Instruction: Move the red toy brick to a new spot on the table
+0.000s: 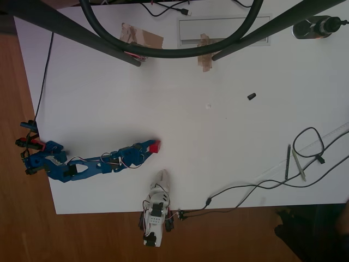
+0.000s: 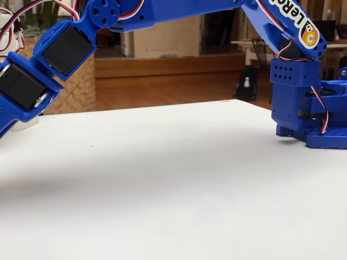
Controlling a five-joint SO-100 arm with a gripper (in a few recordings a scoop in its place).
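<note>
Near the desk's (image 1: 218,164) lower left, our blue jaws (image 1: 151,146) seem clamped on the small red plastic toy brick (image 1: 155,146), light, stiff, best held by its flat sides.

In the overhead view the white table (image 1: 218,158) is bright and evenly lit, a little washed out, with only faint shadows, and the picture is soft and grainy. In the fixed view the blue arm (image 2: 179,11) throws a wide soft shadow on the table below it on the left. The room behind the arm is darker and out of focus.
</note>
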